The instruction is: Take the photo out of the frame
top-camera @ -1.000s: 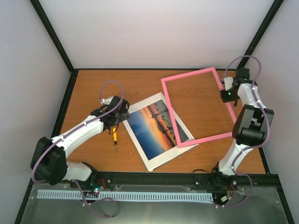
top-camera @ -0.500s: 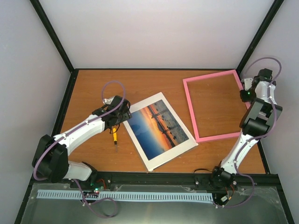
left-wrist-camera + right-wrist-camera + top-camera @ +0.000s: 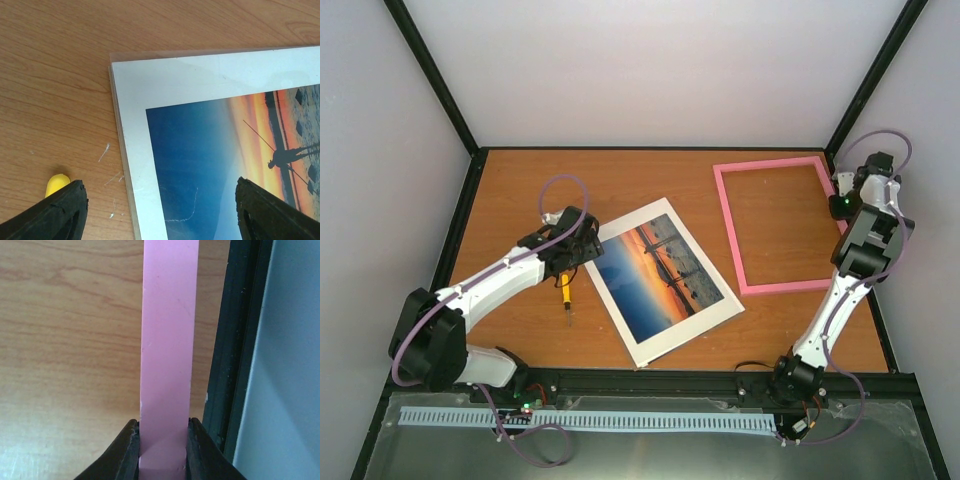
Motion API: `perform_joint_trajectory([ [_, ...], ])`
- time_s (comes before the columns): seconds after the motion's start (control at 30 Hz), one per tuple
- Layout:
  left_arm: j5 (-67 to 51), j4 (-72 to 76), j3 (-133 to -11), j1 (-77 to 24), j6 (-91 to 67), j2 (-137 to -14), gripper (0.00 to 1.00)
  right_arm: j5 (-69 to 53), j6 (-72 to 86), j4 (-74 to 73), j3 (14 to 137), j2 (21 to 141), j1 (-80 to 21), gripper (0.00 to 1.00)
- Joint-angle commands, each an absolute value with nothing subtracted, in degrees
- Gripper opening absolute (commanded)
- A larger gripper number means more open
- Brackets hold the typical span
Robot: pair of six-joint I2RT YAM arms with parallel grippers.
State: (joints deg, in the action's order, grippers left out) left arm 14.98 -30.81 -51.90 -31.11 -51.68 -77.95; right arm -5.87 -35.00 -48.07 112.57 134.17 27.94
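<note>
The frame (image 3: 770, 162) sits at the far right of the counter (image 3: 520, 190), its near left corner almost touching the photo (image 3: 658, 279), and it is empty (the wood shows through its opening). Whether it rests fully on the wood, I cannot tell. The right end effector (image 3: 163, 432) is closed on the right rail of the frame, one finger on each side of the pink strip, just beside the black border of the counter. The photo lies face up near the middle of the counter, turned at an angle, with a white mat (image 3: 200, 80) around it. The left end effector (image 3: 161, 205) hovers over the left corner of the mat with its jaws wide apart and holds nothing. A yellow tool (image 3: 565, 289) lies on the counter just beside this corner.
</note>
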Motion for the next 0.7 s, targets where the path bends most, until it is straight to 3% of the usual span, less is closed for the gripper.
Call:
perform_joint_trajectory([
  [0.0,13.84,-29.41,-51.61,-30.85,-51.30,-78.40,0.80,-6.01,-30.46,-45.77,115.74,136.79,28.13,0.09],
  [0.33,9.84,-28.74,-49.19,-30.85,-50.72,-78.86,0.80,-6.50,-30.06,-43.93,108.35,130.37,28.13,0.38],
  [0.67,0.19,-27.81,-44.85,-30.93,-48.24,-77.58,0.73,-14.04,-33.38,-41.84,87.06,111.76,24.98,0.46],
])
